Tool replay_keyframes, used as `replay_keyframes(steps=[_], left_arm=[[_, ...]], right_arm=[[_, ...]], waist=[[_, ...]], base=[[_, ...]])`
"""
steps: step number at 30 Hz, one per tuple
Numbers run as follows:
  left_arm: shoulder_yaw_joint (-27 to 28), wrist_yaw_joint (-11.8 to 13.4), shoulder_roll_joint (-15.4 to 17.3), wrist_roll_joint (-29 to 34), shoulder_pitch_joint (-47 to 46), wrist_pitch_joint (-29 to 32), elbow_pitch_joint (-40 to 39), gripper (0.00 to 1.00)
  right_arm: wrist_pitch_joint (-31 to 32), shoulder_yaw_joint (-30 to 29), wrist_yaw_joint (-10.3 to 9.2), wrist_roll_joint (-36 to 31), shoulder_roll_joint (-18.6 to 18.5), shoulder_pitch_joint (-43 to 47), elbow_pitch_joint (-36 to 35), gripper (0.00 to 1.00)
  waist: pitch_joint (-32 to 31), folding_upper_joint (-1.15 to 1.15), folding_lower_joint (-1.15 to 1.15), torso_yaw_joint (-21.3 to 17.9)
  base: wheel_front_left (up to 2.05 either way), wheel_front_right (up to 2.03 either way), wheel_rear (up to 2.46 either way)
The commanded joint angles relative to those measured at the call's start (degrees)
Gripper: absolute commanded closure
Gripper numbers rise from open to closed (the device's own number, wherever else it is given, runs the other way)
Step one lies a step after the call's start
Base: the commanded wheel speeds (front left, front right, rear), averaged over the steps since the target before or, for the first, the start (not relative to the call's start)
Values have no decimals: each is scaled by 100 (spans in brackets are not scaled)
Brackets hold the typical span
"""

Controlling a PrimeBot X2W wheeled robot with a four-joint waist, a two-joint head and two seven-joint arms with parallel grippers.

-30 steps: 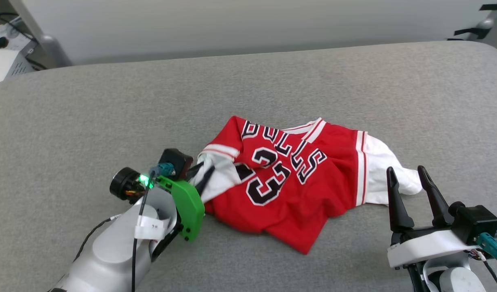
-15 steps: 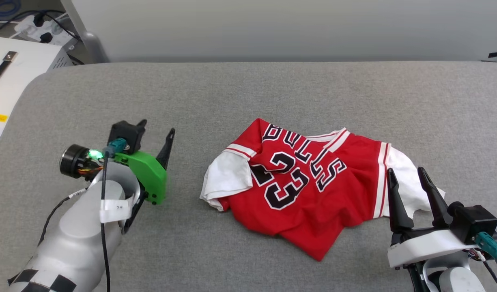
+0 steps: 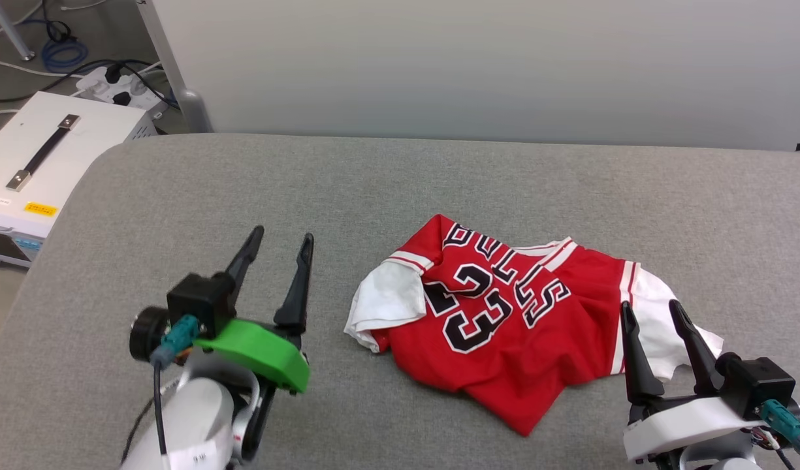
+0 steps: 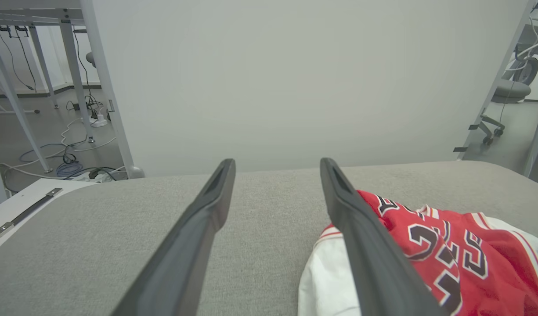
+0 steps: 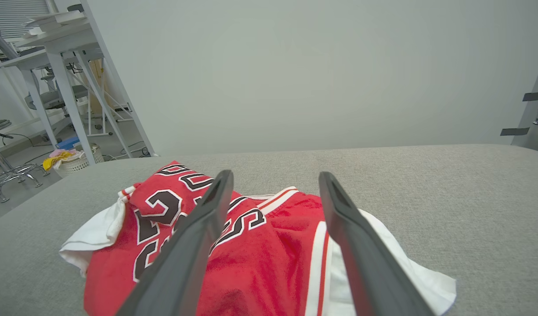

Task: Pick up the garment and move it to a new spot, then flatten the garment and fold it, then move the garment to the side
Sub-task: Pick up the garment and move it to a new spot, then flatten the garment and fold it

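Left hand spread wide, apart from crumpled garment.

1. The garment, a red jersey with white sleeves and black-and-white "23" lettering, lies crumpled on a grey padded surface.
2. The left gripper stands to the left of the garment and apart from it, with its fingers spread and empty.
3. The right gripper is at the garment's right edge, its spread fingers overlapping the white sleeve; whether they touch it cannot be told.
4. Well to the left of the garment, off the surface, sits a white box with a black handle.
5. A pale wall panel rises beyond the garment.
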Motion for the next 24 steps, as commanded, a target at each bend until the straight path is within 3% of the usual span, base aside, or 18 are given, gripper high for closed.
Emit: replay_keyframes(steps=[1,11,18,24], left_arm=[[112,14,-126,132,297,-33,-169,0],[712,-228,-933,766,1430,-33,-573,0],[986,-443,-1116,1101,1480,-33,-537,0],[1156,-609,-1259,1270,1404,-33,-478,0]], right_arm=[[-27,24,-4,-38,-16,93,-14,0],[-27,104,-4,1,-47,256,28,0],[-27,137,-4,-53,-80,281,-2,0],[377,601,-4,-125,-452,118,-49,0]], waist=[[-59,0,0,47],[-195,0,0,130],[-159,0,0,187],[26,0,0,347]], base=[[0,0,0],[0,0,0],[0,0,0],[0,0,0]])
